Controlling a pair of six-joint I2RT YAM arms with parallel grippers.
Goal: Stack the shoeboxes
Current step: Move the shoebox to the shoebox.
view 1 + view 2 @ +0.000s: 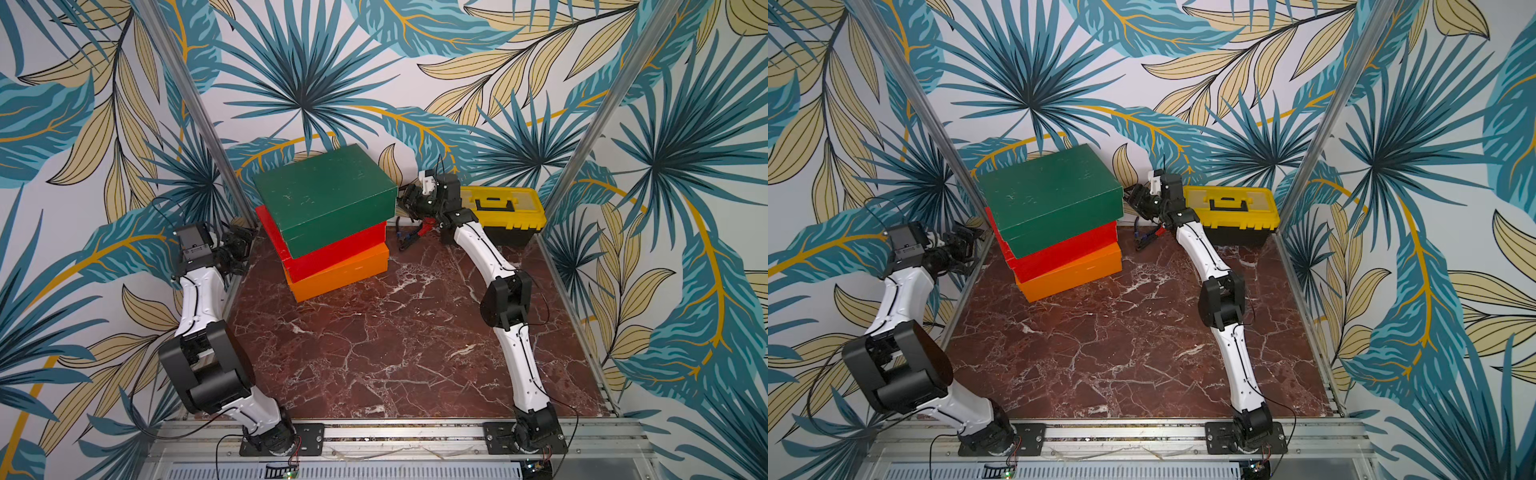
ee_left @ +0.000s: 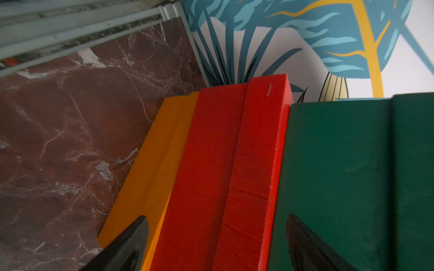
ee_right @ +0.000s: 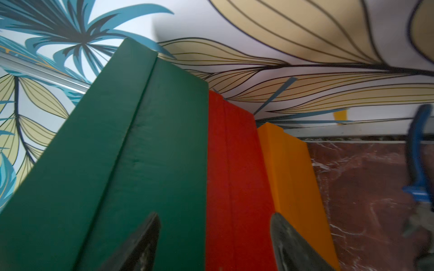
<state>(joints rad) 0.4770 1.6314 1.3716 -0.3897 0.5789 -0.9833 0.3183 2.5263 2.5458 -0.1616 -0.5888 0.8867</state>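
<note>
The shoeboxes (image 1: 332,249) stood in one stack at the back of the marble table (image 1: 395,340), left of its middle. The orange box (image 1: 345,276) lay on the table, the red box (image 1: 328,255) on it, and the green box (image 1: 324,195) on top, its lid scuffed. We saw that the edges did not line up: a strip of red lid showed along the green box's left side. The left gripper (image 1: 240,243) hung near the stack's left end, its fingers (image 2: 131,241) wide apart and holding nothing. The right gripper (image 1: 409,200) sat close beside the green box's right end; we could not tell whether it touched. Its fingers (image 3: 291,241) were spread too, gripping nothing. Beyond it a yellow-lidded toolbox (image 1: 503,210) stood by the back wall, and blue- and red-handled hand tools (image 1: 411,237) lay on the table between stack and toolbox.
</note>
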